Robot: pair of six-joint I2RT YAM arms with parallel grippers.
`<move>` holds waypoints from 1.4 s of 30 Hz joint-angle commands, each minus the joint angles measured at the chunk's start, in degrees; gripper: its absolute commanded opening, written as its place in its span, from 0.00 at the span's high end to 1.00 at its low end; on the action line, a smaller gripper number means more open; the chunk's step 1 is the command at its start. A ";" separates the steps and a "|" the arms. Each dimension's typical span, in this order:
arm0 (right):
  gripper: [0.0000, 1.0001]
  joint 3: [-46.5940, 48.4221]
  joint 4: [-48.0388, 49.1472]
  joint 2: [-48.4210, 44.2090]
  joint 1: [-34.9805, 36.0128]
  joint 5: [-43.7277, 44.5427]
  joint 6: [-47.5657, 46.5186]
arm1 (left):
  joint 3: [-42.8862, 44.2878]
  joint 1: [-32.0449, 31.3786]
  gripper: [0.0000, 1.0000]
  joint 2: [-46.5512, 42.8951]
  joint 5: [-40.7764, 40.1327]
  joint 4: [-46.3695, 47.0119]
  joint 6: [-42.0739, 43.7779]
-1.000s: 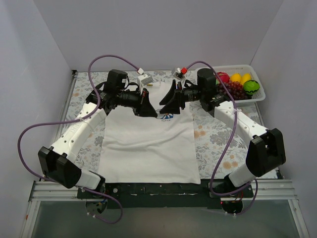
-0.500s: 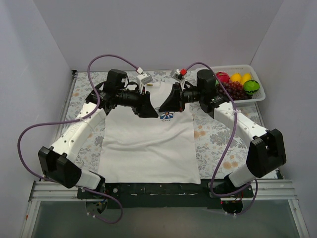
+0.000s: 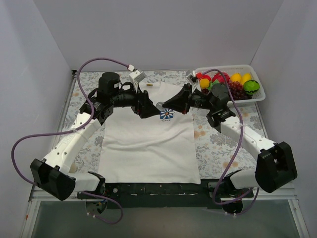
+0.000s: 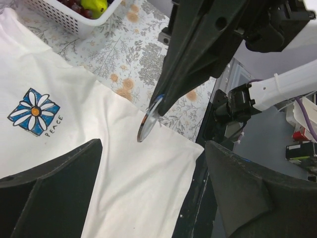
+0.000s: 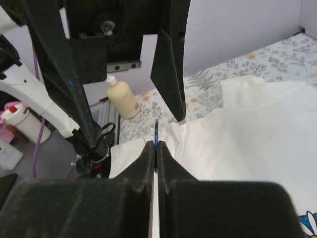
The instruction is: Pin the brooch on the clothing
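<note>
Comparing this moment with a second ago, we see the two arms swap roles: the left claw (image 3: 146, 106), pinched together then, now stands with its fingers spread wide, while the right claw (image 4: 154, 101), open then, is now clamped tight on the brooch (image 4: 147, 122). The brooch shows as a small thin round disc, shiny on its face and blue along its edge, gripped by its rim at the very tips of the right claw and sticking out beyond them. It hangs over the chest of the white T-shirt (image 3: 148, 148), just to the far left of the blue daisy print (image 4: 33, 111) with the word PEACE, and between the left claw's open fingers. We cannot tell whether it touches the cloth, though it looks held clear of it. The shirt lies flat on the flowered bench (image 3: 213, 134). We read this as a handover just finished: the right arm now carries the brooch alone, the left is free to steady the fabric, and the pinning itself is not yet done. The grip on so thin an edge looks easy to twist, so we judge that the next move calls for care.
</note>
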 commanded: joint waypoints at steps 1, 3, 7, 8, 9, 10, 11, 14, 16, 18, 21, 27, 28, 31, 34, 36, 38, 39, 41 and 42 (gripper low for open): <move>0.99 -4.87 18.66 -3.79 -0.48 8.46 8.72 | -4.47 0.13 0.15 -3.29 -3.00 10.50 -6.12; 0.99 -5.41 21.50 -3.71 -0.74 8.48 11.70 | -5.27 0.31 0.18 -3.38 -0.56 13.92 -7.10; 0.99 -5.32 27.83 -2.22 -0.65 6.19 16.28 | -6.68 0.40 0.29 -2.94 4.47 19.03 -9.91; 0.99 -5.50 29.93 -1.86 -0.65 6.10 16.98 | -6.77 0.49 0.36 -2.77 4.99 19.56 -10.27; 0.99 -5.41 30.73 -1.51 -0.74 5.58 17.86 | -6.60 0.49 0.40 -2.50 5.87 20.79 -10.79; 0.99 -5.50 31.18 -1.34 -0.74 5.40 18.65 | -6.59 0.49 0.44 -2.07 6.49 21.23 -11.06; 0.99 -5.32 32.31 -1.07 -0.74 4.96 19.09 | -6.59 0.57 0.47 -1.54 7.02 21.67 -11.58; 0.99 -5.24 33.38 -0.28 -0.74 3.82 19.98 | -6.86 0.57 0.51 -1.18 7.90 23.96 -12.55; 0.99 -5.15 33.47 -0.10 -0.83 3.38 20.15 | -6.77 0.66 0.54 -1.09 7.81 24.75 -12.73; 0.99 -5.41 33.55 -0.28 -1.00 3.29 20.15 | -6.68 0.75 0.57 -1.18 7.81 25.28 -12.82; 0.99 -5.41 33.64 -0.37 -1.18 3.03 20.07 | -6.42 1.01 0.62 -0.83 7.90 24.93 -12.82; 0.99 -5.41 33.82 -0.02 -1.53 2.76 20.24 | -6.59 1.36 0.73 -1.53 6.67 24.49 -12.55; 0.99 -5.24 33.91 0.16 -1.62 2.59 20.33 | -6.42 1.36 0.74 -1.62 6.67 24.49 -12.64; 0.99 -4.97 34.17 0.60 -1.62 2.24 20.59 | -6.42 1.36 0.76 -1.45 7.11 24.93 -12.90; 0.99 -4.97 35.13 1.39 -1.62 1.88 21.47 | -6.77 1.45 0.80 -1.18 8.07 26.42 -13.69; 0.99 -4.62 34.79 1.83 -1.53 1.71 21.56 | -6.77 1.45 0.88 -0.92 8.60 27.12 -14.14; 0.99 -4.36 34.09 2.53 -1.79 1.53 21.65 | -6.68 1.45 0.95 -0.92 8.52 27.30 -14.05; 0.99 -4.18 34.17 2.71 -1.88 1.44 21.82 | -6.68 1.45 1.00 -1.01 8.34 27.22 -13.96; 0.99 -4.09 34.17 2.97 -2.06 1.44 22.08 | -6.60 1.45 1.00 -1.18 7.29 26.08 -13.53; 0.99 -4.09 34.34 2.80 -2.23 1.53 22.17 | -6.33 1.45 1.00 -1.44 7.02 25.55 -12.91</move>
